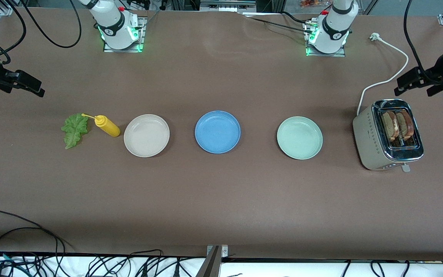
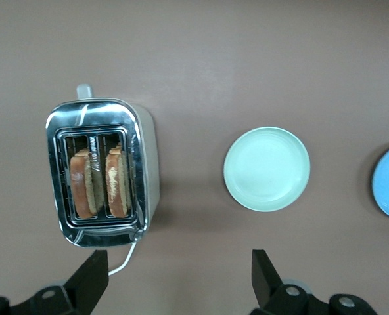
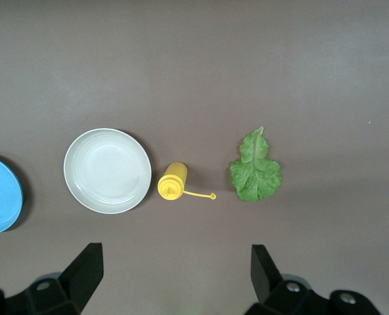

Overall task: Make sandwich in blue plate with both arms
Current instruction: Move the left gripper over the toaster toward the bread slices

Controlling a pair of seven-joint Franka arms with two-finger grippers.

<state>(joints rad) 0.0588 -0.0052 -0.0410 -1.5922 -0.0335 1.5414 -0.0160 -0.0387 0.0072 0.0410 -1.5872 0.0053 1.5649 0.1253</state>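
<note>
The blue plate [image 1: 217,132] lies mid-table, well apart from both grippers. The left gripper [image 1: 417,82] hangs released over the table near the toaster [image 1: 387,134] holding two toast slices [image 1: 397,125]. The right gripper [image 1: 21,85] hangs released near the lettuce leaf [image 1: 74,130].

Three plates sit in a row mid-table: a cream-white plate [image 1: 146,135] toward the right arm's end, the blue plate [image 1: 217,132] in the middle, and a mint-green plate [image 1: 299,137] toward the left arm's end, all bare. Just beside the cream one is a yellow squeeze bottle [image 1: 107,125] with its nozzle toward a lettuce leaf [image 1: 75,130]. At the left arm's end a silver toaster [image 1: 387,134] holds two toast slices [image 1: 397,124]. The left gripper [image 1: 412,81] and right gripper [image 1: 24,84] both hang at the table's ends.
</note>
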